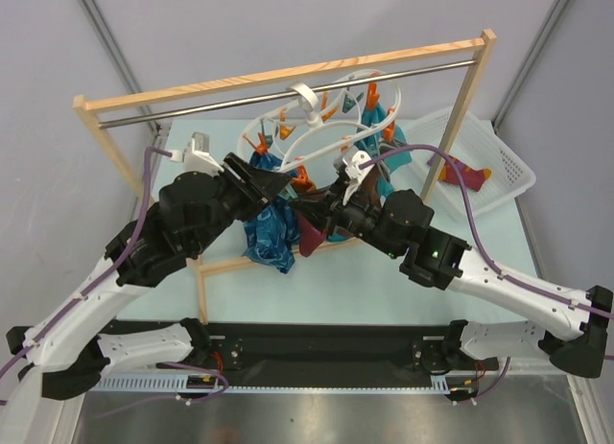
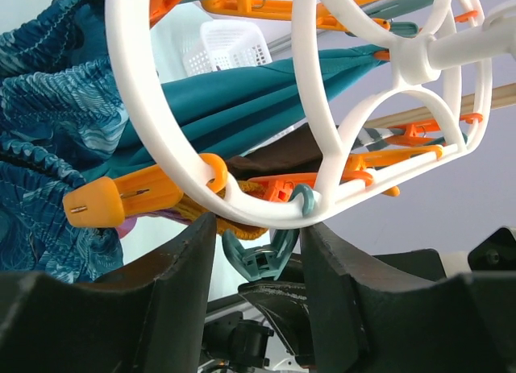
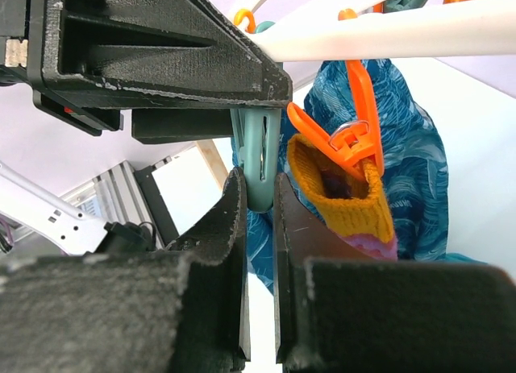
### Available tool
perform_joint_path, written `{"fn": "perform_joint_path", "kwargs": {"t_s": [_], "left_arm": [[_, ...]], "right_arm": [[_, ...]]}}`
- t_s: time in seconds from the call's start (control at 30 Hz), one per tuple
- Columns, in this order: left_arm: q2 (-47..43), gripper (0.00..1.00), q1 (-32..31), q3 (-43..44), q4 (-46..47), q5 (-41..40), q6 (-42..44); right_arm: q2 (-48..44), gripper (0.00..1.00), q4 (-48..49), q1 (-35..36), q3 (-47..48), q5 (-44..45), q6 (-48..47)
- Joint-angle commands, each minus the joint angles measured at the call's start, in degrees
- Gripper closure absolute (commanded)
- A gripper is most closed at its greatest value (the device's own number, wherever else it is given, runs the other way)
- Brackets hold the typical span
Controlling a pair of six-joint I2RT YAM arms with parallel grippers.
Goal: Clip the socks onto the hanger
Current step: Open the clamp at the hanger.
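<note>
The right hand is closed on a grey-teal clip, its two pads pressed flat against the clip's sides. The clip hangs from the rim of the white hanger, and its long axis runs upright across the fingers up to that rim, so the hand meets it from the side.

The left hand stands about half open. Its fingers flank the same clip just under the rim and pinch nothing that I can see (the rim crosses their tips, but whether it touches them I cannot tell).

Just beside the teal clip, an orange clip already bites the cuff of a pink sock, which dangles in front of a blue cloth.

The hanger hangs by its hook from the metal bar of the wooden rack above the tabletop. Another striped sock lies in the white basket, well apart to the right and nearer the right arm.

As I judge it, the coming move turns on this teal clip. The right hand already has it, so any sock must come in from the side towards the clip's mouth, which none of the views shows clearly.
</note>
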Motion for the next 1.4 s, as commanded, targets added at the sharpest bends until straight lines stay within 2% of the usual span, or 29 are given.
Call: {"fn": "perform_joint_path", "kwargs": {"t_s": [0.0,0.17,0.4,0.6,0.63,0.7,0.73,0.8,0.83,0.93,0.97,1.03,1.17,1.37], "left_arm": [[1.0,0.49,0.2,0.7,3.6,-5.3,1.6],[1.8,0.50,0.2,1.2,3.9,-4.6,1.6],[1.3,0.58,0.2,0.7,5.2,-4.6,2.2],[0.5,0.78,0.2,-0.3,6.9,-3.9,3.4],[0.5,0.87,0.1,-0.3,6.9,-3.8,3.6],[0.4,0.94,0.1,-0.3,6.9,-3.7,3.9],[0.4,1.00,0.1,-0.4,6.9,-3.7,4.0],[0.7,1.00,0.2,0.3,5.8,-3.2,4.4],[1.1,1.00,0.1,1.0,4.9,-3.2,4.4],[3.2,1.00,0.1,3.2,1.9,-2.6,4.8],[3.6,1.00,0.2,3.5,1.4,-2.4,4.9],[4.0,1.00,0.1,3.6,1.5,-1.7,5.3],[3.9,1.00,0.2,3.6,1.9,-1.7,5.4],[3.2,1.00,0.2,3.1,1.6,-1.9,6.1]], "right_arm": [[0.0,1.00,-1.1,1.7,1.7,-1.5,-1.9],[0.9,1.00,-1.9,2.4,2.4,-0.8,-3.0],[1.3,1.00,-2.5,3.2,2.9,0.4,-3.8],[1.6,1.00,-2.6,3.4,3.2,0.7,-3.7],[1.8,0.97,-2.6,3.3,3.4,0.8,-3.6],[2.1,0.86,-3.4,3.3,3.9,1.5,-2.9],[2.2,0.70,-3.9,3.3,4.7,2.0,-2.4],[2.8,0.56,-5.5,3.2,6.0,3.3,-1.6],[2.9,0.41,-8.2,3.2,7.0,3.8,-0.7],[1.6,0.22,-11.5,3.2,7.5,6.3,0.7],[1.0,0.20,-12.2,3.0,7.3,7.3,0.9],[-1.4,0.17,-14.2,2.6,7.3,7.6,2.0],[-7.1,0.18,-19.6,1.9,9.2,8.4,3.7],[-14.5,0.30,-33.1,0.2,14.0,14.4,6.1]]}}
